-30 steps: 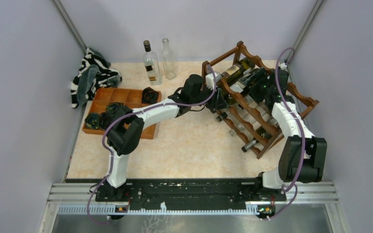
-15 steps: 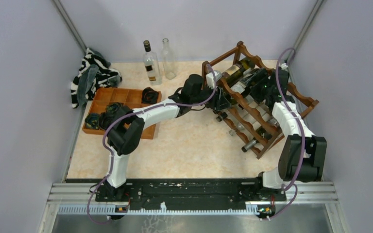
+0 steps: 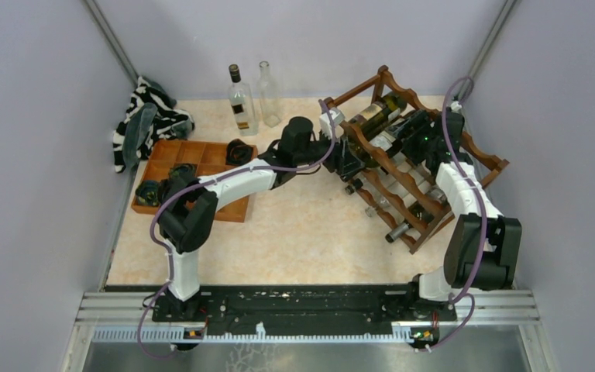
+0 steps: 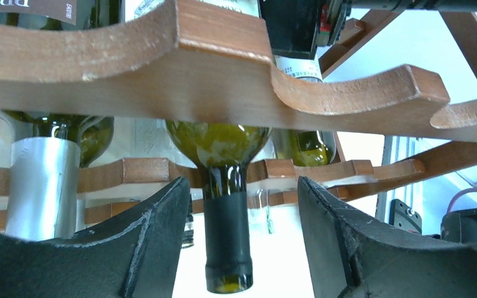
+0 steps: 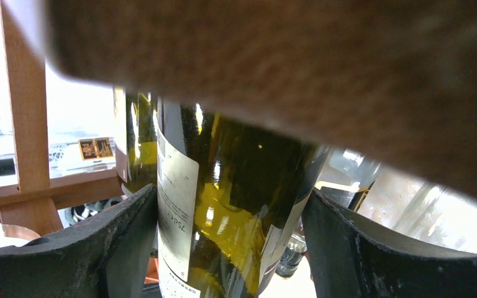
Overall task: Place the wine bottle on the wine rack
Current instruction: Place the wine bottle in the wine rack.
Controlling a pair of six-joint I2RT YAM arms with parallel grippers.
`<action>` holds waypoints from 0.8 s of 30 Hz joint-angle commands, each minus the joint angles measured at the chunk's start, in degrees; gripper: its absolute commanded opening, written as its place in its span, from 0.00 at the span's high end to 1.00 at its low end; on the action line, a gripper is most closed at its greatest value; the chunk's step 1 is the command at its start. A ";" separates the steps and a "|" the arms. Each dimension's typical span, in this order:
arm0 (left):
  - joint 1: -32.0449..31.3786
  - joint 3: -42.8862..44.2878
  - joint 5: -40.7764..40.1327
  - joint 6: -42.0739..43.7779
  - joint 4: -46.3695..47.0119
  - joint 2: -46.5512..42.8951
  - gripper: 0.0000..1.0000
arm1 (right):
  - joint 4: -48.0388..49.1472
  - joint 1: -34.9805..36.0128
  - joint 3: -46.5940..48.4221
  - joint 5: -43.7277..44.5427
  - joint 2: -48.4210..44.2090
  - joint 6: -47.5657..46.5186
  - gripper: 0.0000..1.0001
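your left gripper [image 4: 242,184] jaws stand apart, with the wine bottle [image 4: 226,217] neck between them untouched, because the wine rack [image 4: 223,87] rail beneath it helps carry it. your right gripper [image 5: 230,192] jaws clasp the bottle body between them, i think to steady it.

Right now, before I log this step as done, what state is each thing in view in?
wine bottle: lying in the rack
wine rack: holding several bottles
left gripper: open around the bottle's neck, not touching
right gripper: closed on the bottle's body
dark-capped bottle: upright
clear bottle: upright
compartment tray: partly filled
striped cloth: crumpled
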 commanded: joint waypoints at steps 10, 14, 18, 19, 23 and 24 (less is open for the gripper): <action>0.22 -8.69 -1.92 7.12 -1.97 -9.90 0.27 | 3.19 -2.00 2.71 -1.70 -0.16 3.55 0.64; 0.22 -10.62 -3.95 7.93 -3.94 -11.25 0.26 | 3.40 -1.99 2.85 -1.65 0.00 3.59 0.64; 0.14 -10.88 -3.16 8.15 -4.89 -10.45 0.26 | 3.48 -1.99 3.10 -1.65 0.30 3.62 0.64; 0.13 -10.62 -2.84 8.00 -4.83 -10.06 0.25 | 3.49 -2.01 3.10 -1.66 0.37 3.65 0.64; 0.04 -9.01 -2.70 8.16 -5.71 -8.07 0.24 | 3.65 -1.99 3.24 -1.66 0.62 3.59 0.64; 0.04 -8.54 -2.91 8.31 -5.84 -7.53 0.24 | 3.58 -2.04 3.25 -1.65 0.71 3.57 0.64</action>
